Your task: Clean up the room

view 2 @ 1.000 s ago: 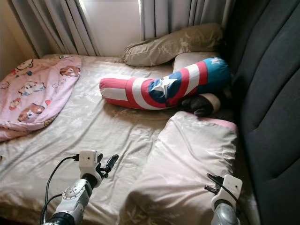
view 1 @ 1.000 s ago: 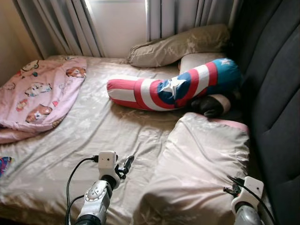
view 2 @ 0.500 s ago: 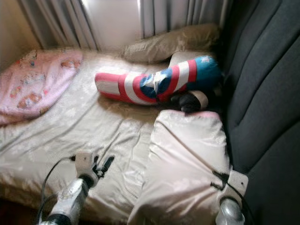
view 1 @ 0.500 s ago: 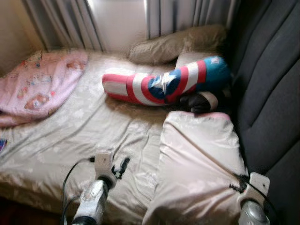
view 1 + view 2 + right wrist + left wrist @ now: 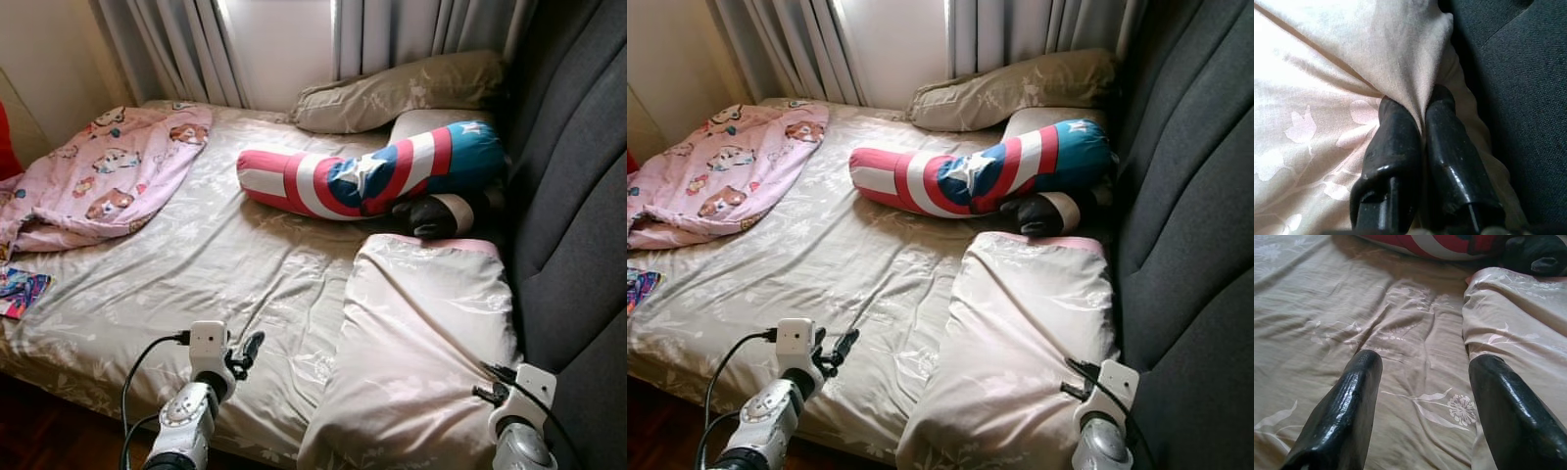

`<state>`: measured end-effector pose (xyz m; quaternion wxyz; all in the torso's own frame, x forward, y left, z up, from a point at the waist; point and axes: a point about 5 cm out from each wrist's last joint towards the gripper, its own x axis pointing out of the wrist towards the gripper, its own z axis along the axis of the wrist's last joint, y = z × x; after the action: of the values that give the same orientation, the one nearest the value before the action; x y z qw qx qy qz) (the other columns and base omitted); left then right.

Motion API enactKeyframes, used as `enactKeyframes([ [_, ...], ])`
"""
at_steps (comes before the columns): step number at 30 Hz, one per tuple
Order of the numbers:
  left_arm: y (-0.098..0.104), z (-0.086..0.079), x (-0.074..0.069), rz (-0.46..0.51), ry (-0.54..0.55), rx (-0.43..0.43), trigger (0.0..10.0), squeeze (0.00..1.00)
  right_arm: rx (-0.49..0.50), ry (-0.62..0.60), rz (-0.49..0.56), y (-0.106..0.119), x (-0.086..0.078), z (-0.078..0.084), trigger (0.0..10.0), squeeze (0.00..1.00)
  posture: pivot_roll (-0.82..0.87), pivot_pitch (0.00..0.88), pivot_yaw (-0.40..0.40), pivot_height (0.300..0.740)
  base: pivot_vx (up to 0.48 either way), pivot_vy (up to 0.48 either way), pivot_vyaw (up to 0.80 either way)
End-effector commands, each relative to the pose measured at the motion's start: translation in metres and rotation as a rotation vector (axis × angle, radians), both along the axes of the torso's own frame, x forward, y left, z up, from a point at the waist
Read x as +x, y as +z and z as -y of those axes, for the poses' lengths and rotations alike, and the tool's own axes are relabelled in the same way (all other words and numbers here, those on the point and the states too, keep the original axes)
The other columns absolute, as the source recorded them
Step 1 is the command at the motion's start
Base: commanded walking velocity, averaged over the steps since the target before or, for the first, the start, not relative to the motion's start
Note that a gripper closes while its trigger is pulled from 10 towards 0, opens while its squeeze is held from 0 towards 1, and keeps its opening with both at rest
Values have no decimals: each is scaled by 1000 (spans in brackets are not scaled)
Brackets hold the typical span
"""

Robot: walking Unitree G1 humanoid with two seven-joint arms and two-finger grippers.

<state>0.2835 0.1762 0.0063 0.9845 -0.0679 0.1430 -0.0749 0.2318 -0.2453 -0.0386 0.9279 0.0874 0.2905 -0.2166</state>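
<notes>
A large beige floral pillow (image 5: 431, 333) lies on the bed's right side against the dark headboard (image 5: 578, 196). My right gripper (image 5: 1420, 105) is shut on a fold of the pillow's fabric at its near corner, beside the headboard; in the left eye view it sits at the pillow's lower right (image 5: 487, 384). My left gripper (image 5: 1425, 364) hangs open a little above the beige sheet (image 5: 225, 264) near the bed's front edge, left of the pillow, with nothing between its fingers. A red, white and blue star bolster (image 5: 372, 181) lies across the bed's far middle.
A pink cartoon blanket (image 5: 108, 176) is bunched at the far left. An olive pillow (image 5: 402, 90) lies under the curtains. A dark plush thing (image 5: 436, 213) sits between bolster and pillow. A colourful flat item (image 5: 20, 292) lies at the bed's left edge.
The camera has shifted and steadied, so more of the bed's left side and front edge shows. The right gripper still pinches the pillow corner, and the left gripper stays open.
</notes>
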Motion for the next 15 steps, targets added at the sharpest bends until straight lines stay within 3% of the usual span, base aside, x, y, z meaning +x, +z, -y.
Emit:
enactKeyframes([
  [1, -4, -4, -4, -29, 2, 12, 10000, 0, 2, 27, 19, 4, 7, -5, 10000, 537, 20, 0, 3, 720, 0, 0, 0],
  [2, -4, -4, -4, -29, 3, 12, 10000, 0, 0, 28, 21, 4, 7, -4, 10000, 933, 19, 0, 3, 720, 0, 0, 0],
  [3, -4, -4, -4, -29, 3, 11, 10000, 0, -2, 28, 22, 4, 7, -4, 10000, 933, 18, 0, 2, 720, 0, 0, 0],
  [4, -5, -4, -4, -31, 4, 11, 10000, 0, -10, 33, 22, 5, 8, -4, 10000, 1000, 19, 0, 2, 720, 0, 0, 0],
  [12, -10, -4, -8, -62, 25, 7, 10000, 0, -66, 131, 73, 10, 14, -11, 10000, 1000, 21, 0, 4, 720, 0, 0, 0],
  [13, -12, -4, -9, -74, 34, 6, 10000, 0, -63, 164, 93, 12, 16, -15, 10000, 408, 21, 0, 4, 720, 0, 0, 0],
  [15, -14, -4, -10, -86, 41, 6, 10000, 0, -58, 196, 113, 13, 18, -19, 10000, 408, 21, 0, 4, 720, 0, 0, 0],
])
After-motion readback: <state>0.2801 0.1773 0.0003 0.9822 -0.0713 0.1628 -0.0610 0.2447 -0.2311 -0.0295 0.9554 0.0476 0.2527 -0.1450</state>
